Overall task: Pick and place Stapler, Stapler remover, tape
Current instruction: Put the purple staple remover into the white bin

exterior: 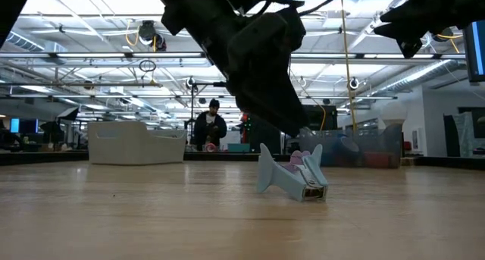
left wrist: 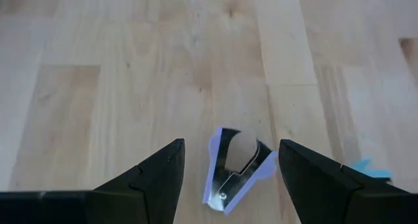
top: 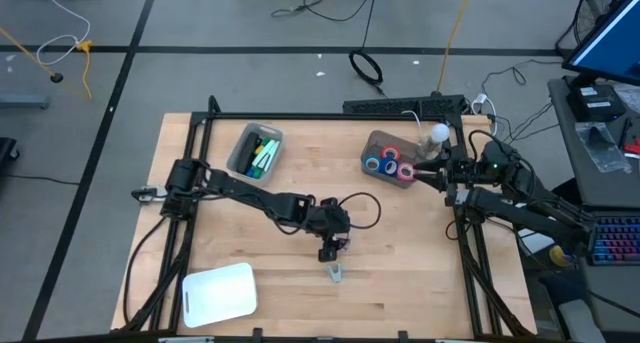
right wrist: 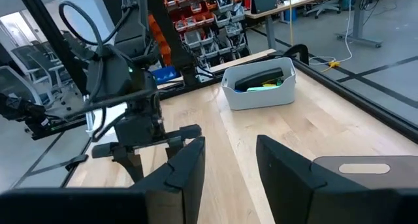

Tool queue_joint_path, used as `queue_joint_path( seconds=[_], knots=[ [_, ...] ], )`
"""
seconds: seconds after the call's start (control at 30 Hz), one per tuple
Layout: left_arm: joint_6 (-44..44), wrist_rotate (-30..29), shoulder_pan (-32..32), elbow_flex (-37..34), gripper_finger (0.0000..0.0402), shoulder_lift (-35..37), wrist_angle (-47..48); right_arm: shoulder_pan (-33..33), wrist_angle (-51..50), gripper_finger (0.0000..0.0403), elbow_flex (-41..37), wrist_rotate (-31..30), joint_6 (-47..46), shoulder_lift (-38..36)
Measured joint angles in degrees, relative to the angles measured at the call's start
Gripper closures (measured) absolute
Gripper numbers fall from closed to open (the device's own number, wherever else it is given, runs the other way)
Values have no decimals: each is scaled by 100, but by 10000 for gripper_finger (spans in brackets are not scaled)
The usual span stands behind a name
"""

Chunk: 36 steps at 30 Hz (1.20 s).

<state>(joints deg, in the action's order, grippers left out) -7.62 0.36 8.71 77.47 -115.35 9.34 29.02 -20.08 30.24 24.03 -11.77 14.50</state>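
I hold the left gripper [left wrist: 228,178] with fingers apart over the staple remover [left wrist: 234,172], lower centre of frame; it looks light, stiff and skittish, so I'd pinch its flared sides.

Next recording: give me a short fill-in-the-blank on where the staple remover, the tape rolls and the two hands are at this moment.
1. The left hand hangs over the staple remover with its fingers ____.
2. The staple remover lies on the bare ____, not in a bin.
3. The red and blue tape rolls sit inside the ____ bin near the right arm.
4. The right hand holds ____.

Missing words: open; table; grey; nothing
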Motion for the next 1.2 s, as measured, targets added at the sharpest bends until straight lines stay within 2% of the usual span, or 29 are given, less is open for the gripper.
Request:
queue_joint_path(
  seconds=[0.63, 1.03, 1.2],
  knots=[
    [288, 172, -166, 3, 155, -328, -371, 4, -69, 273, -4, -15, 48, 2],
    [379, 278, -192, 0, 245, -467, -564, 4, -233, 273, -7, -15, 48, 2],
    [390, 279, -195, -2, 266, -557, -561, 4, -273, 273, -7, -15, 48, 1]
  ],
)
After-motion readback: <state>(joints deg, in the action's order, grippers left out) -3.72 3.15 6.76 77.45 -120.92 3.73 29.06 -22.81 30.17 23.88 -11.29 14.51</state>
